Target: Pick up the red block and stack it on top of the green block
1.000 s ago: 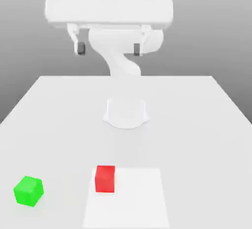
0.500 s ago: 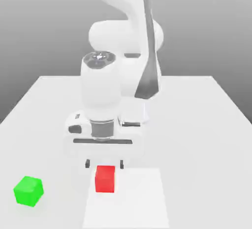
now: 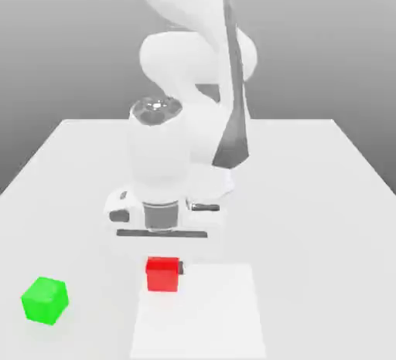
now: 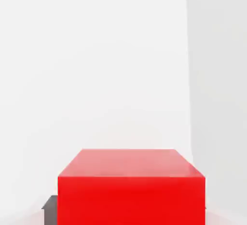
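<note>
Since half a second ago the white Panda arm's two-finger gripper [image 3: 163, 267] has dropped around the small matte red cube [image 3: 162, 273], which has nudged slightly toward the exterior view's left. One dark fingertip [image 3: 182, 267] shows pressed against the cube's side on the exterior view's right; the hand view shows the red cube [image 4: 131, 185] close up with a dark finger [image 4: 49, 208] touching its edge, so the gripper appears clamped on it. That cube is held just off the white table [image 3: 309, 196], at the paler square patch's [image 3: 216, 312] corner. From the red cube, the small matte green cube [image 3: 45, 300] sits well apart toward the exterior view's left, slightly nearer the camera.
</note>
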Controlling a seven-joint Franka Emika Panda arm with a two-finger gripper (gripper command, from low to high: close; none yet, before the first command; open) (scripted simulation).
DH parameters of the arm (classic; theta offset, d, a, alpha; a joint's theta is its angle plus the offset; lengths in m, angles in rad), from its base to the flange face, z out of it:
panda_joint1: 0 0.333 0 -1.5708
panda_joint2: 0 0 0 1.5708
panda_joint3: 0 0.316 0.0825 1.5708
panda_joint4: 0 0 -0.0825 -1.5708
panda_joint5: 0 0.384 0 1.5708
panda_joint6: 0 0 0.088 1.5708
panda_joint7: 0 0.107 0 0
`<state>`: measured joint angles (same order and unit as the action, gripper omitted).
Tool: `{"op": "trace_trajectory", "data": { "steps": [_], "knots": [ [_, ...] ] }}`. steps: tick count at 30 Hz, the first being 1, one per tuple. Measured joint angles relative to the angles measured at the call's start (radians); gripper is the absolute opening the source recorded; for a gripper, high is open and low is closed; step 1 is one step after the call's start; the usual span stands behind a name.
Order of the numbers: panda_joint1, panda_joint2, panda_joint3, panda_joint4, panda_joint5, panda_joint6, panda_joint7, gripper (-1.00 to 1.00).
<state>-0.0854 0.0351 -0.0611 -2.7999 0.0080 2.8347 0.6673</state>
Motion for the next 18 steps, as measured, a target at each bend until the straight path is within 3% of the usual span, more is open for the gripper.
{"op": "trace_trajectory", "data": {
  "steps": [16, 18],
  "knots": [
    [-0.234, 0.063, -0.157, 0.286, 0.037, -0.224, 0.630, -1.00],
    [-0.245, 0.107, -0.163, 0.308, 0.059, -0.204, 0.659, -1.00]
  ]
}}
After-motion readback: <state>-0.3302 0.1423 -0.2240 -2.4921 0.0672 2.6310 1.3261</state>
